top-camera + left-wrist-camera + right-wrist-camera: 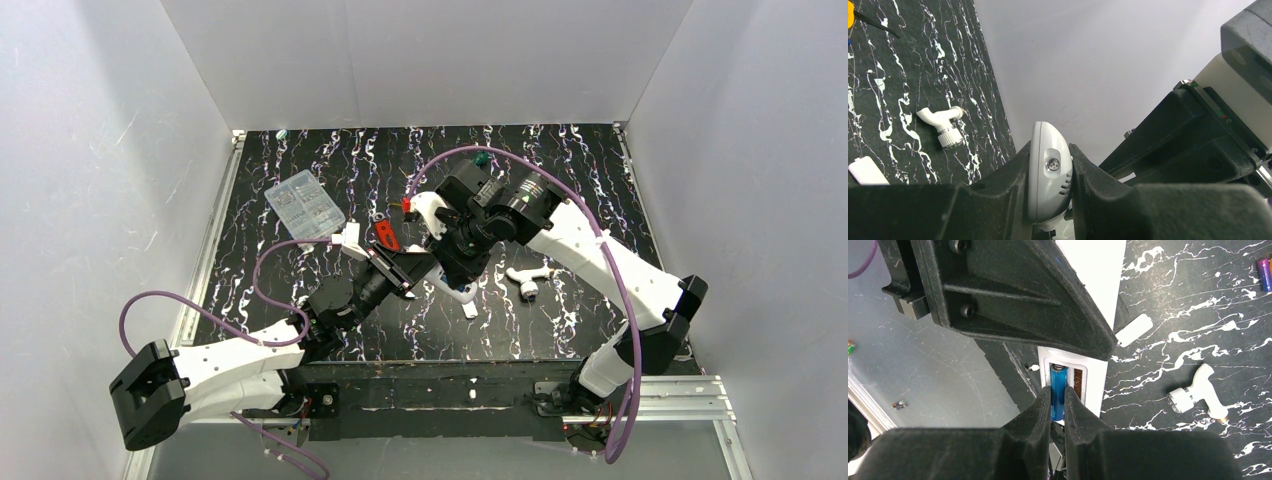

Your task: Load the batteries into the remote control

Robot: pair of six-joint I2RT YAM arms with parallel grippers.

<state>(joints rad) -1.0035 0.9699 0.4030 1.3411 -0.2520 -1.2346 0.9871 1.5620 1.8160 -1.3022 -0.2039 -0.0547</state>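
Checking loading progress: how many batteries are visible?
2. One battery sits in the open compartment of the remote control, pinched by the right end effector; the other battery lies loose on the table. More may be hidden.

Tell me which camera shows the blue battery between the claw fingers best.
Right wrist view: the battery shows plainly in the right claw, at the open compartment of the remote. In the top view the arms hide it. The left wrist view shows only the remote in the left claw.
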